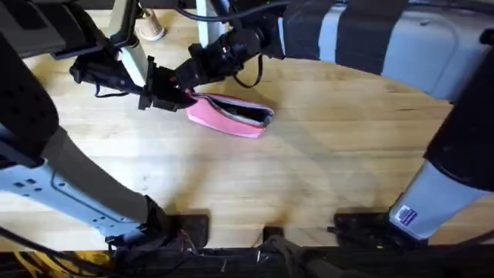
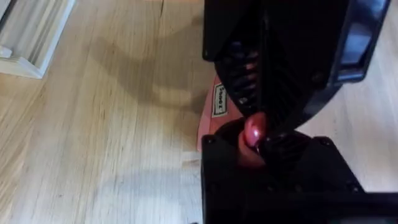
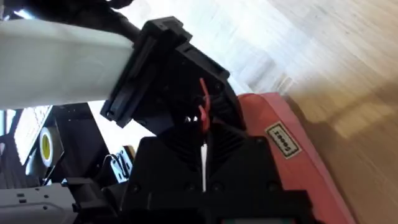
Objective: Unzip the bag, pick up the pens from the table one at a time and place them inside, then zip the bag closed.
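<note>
- The table, pale planks with visible grain, spans the overhead view; its far edge is cut off behind dark and grey shapes, and its near corners are covered by both arms' big blurred links.
- The bag, a pink pouch, lies near the middle of the table with its zip gaping dark at the right end. Its left end is hidden under the two grippers. I cannot make out what is inside.
- The left gripper sits at the bag's left end. From the left wrist view its black fingers are pressed together on a small pink bit at the bag's end, probably the puller; it is too blurred to be sure.
- The right gripper comes in from the far side, touching the same end of the bag. In the right wrist view black housings crowd over one another, but its claw is together.
- A small label on the bag's side shows; its print is unreadable.
</note>
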`<state>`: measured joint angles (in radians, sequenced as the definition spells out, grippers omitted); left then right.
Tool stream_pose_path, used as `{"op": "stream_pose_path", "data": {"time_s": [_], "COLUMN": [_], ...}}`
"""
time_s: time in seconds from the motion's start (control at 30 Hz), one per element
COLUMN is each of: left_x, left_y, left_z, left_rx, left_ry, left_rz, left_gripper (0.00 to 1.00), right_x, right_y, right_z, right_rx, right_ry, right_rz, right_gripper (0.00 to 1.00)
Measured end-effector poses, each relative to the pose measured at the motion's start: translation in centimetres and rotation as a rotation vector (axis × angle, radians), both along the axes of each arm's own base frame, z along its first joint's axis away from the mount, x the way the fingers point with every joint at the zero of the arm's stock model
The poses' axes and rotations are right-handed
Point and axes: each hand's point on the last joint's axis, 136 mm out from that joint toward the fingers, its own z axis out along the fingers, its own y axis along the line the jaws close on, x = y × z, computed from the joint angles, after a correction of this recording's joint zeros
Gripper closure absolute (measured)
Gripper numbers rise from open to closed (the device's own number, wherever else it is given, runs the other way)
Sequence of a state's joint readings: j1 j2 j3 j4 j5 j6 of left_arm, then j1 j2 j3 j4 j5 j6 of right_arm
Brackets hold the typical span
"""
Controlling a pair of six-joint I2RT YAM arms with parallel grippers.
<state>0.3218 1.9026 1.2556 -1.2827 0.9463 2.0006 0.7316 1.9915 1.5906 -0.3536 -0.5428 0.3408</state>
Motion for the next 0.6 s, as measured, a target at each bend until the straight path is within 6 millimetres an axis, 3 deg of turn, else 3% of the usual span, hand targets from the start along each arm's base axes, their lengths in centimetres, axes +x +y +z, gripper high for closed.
{"op": "stream_pose_path", "data": {"time_s": [0.17,0.6], "left_x": [0.0,0.1], "left_y": [0.0,-0.7], "left_z": [0.0,0.7], "left_rx": [-0.001,-0.049], "left_ry": [0.005,0.008], "left_rz": [0.001,0.013], "left_gripper": [0.956,0.957], "right_x": [0.5,2.4], "right_y": [-1.3,-8.1], "right_z": [-0.3,0.1], "right_rx": [-0.020,-0.100], "right_ry": [0.037,0.095], "right_rz": [-0.023,-0.094], "right_gripper": [0.970,0.970]}}
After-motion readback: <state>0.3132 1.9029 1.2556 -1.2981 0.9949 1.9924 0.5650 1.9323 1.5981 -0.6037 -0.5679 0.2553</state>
